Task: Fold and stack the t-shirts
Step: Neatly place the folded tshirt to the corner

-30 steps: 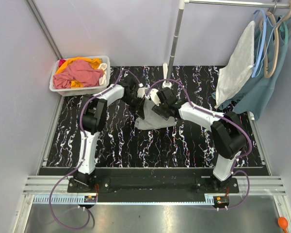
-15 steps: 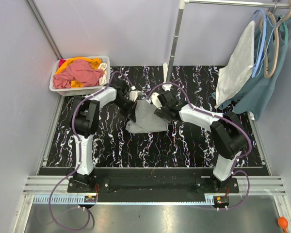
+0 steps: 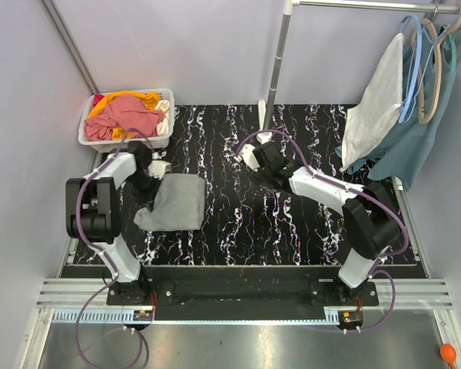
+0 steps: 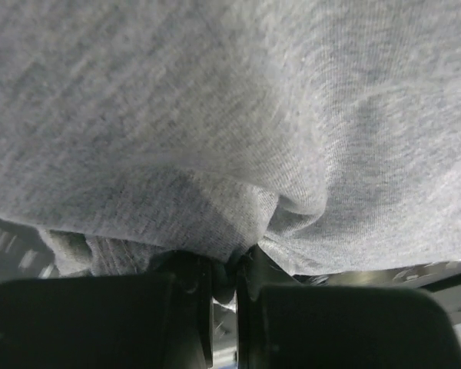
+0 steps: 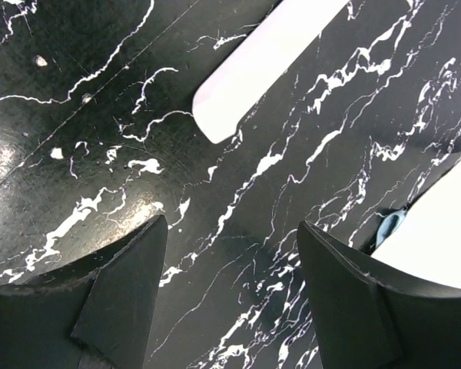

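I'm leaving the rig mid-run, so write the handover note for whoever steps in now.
Left gripper: shut on the grey t-shirt, which lies on the left side of the table.
Right gripper: open, empty, over bare table.
Pink-red t-shirt and orange t-shirt: heaped in the bin.
Done: the grey one looks roughly folded; nothing stacked.
Left: finish the grey fold, then fold and stack the others.

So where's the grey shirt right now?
In the top view, the grey shirt is on the left of the table, close to the basket of clothes, with the left gripper pinching its edge.
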Controlling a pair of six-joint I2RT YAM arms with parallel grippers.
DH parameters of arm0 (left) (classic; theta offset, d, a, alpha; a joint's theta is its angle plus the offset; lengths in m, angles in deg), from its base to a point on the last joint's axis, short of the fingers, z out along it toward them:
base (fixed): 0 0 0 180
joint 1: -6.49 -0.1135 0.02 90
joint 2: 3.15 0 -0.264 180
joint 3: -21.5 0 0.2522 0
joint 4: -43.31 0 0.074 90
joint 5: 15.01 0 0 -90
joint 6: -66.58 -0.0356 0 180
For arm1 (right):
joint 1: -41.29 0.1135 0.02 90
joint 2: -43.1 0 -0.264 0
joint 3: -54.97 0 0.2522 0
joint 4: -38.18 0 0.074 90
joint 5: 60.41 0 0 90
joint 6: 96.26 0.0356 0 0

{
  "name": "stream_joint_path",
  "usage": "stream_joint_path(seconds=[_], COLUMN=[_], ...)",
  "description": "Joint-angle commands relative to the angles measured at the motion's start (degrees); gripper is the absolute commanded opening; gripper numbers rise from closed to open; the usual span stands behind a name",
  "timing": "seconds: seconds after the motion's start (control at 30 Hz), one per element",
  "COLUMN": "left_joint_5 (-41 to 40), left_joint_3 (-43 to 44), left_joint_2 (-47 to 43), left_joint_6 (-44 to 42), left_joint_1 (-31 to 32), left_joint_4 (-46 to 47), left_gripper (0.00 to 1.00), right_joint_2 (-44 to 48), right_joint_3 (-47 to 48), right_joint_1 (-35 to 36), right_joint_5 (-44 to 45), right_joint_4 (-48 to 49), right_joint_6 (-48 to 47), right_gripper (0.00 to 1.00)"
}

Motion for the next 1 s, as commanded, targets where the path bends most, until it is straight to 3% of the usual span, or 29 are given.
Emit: stream_joint_path(seconds=[0.0, 0.23, 0.53, 0.97], left_joint_5=[-9.5, -13.9, -18.5, -24.6], left_joint_3=[-3.2, -3.6, -3.2, 4.9], left_joint_2=[-7.4, -11.6, -8.1, 0.1], left_joint_6=[-6.4, -13.3, -20.9, -23.2], left_joint_1=[-8.1, -22.9, -32.9, -34.3], left_joint_4=[-0.9, 0.6, 5.9, 9.8], left_gripper=[0.00, 0.00, 0.00, 0.00], right_joint_2=[3.4, 3.4, 3.5, 3.1], right_joint_3=[-1.0, -2.1, -2.6, -3.1], right_joint_1=[0.4, 0.4, 0.4, 0.5], right_joint_5=[0.9, -0.5, -0.7, -1.3], right_joint_4=[1.5, 1.7, 1.9, 2.0], right_joint_6=[-0.5, 0.3, 0.5, 1.3], right_gripper=[0.76, 0.76, 0.76, 0.76])
